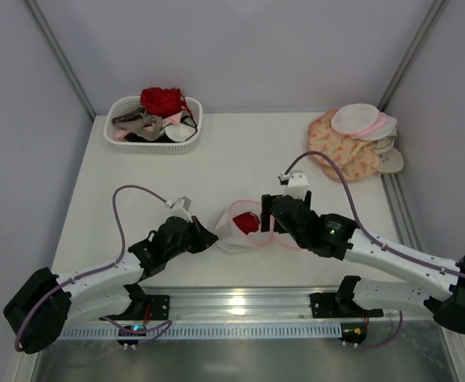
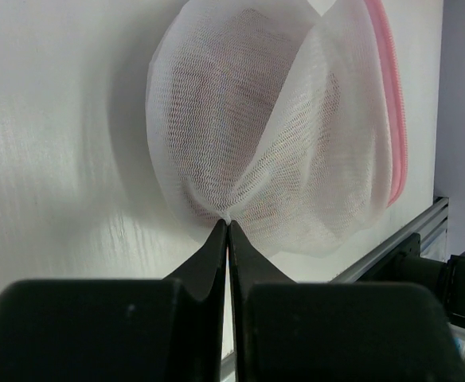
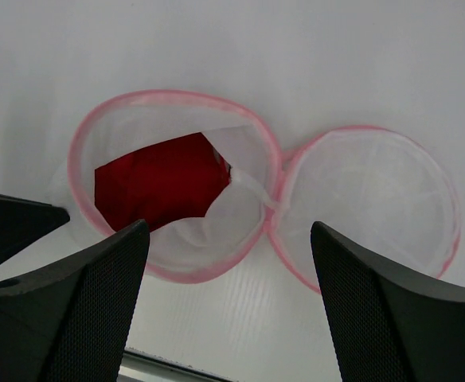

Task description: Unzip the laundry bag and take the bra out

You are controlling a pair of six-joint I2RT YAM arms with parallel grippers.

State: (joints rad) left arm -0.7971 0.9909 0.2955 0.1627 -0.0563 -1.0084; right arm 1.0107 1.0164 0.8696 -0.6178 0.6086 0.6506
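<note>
The laundry bag (image 1: 234, 231) lies unzipped on the white table between the two arms, its two pink-rimmed mesh halves spread side by side. The red bra (image 1: 247, 224) sits inside the left half (image 3: 177, 239); the flipped-open half (image 3: 376, 207) holds nothing. My left gripper (image 2: 229, 223) is shut on a pinch of the bag's white mesh (image 2: 280, 135) at its left edge. My right gripper (image 3: 228, 239) hovers open just above the bag, its fingers (image 3: 97, 302) wide apart with nothing between them. The bra (image 3: 157, 187) shows through the open mouth.
A white slotted basket (image 1: 154, 119) with a red garment and other laundry stands at the back left. Peach-patterned round pouches (image 1: 356, 143) are stacked at the back right. An aluminium rail (image 1: 240, 302) runs along the near edge by the arm bases.
</note>
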